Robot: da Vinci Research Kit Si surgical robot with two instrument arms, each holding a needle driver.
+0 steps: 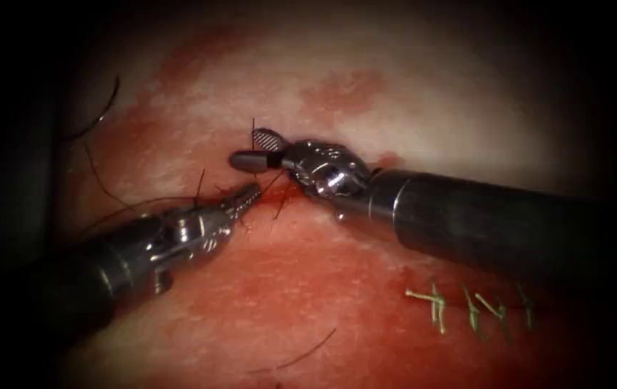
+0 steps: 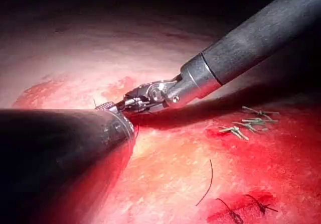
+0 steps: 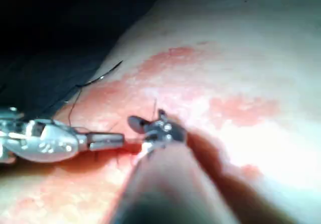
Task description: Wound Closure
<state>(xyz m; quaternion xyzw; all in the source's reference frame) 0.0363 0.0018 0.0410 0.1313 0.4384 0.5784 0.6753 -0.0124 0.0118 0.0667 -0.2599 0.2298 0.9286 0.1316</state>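
The cut (image 1: 290, 191) runs across the tissue (image 1: 423, 108), wet with red fluid. My right tool (image 1: 250, 150) comes in from the right with its jaws open just above the cut; a short upright end of dark thread (image 1: 253, 130) stands between them. Its jaws also appear in the right wrist view (image 3: 145, 123). My left tool (image 1: 250, 191) reaches in from the lower left, jaws shut on a dark thread strand (image 1: 272, 183) at the cut. The left tool (image 3: 108, 141) lies close beside the right tool's jaws. More thread ends (image 1: 200, 181) rise by the left tool.
Several green stitches (image 1: 466, 306) sit on the tissue at lower right, under the right shaft (image 1: 481, 223). A loose dark thread piece (image 1: 301, 356) lies near the front, and long thread (image 1: 103, 112) trails off to the far left.
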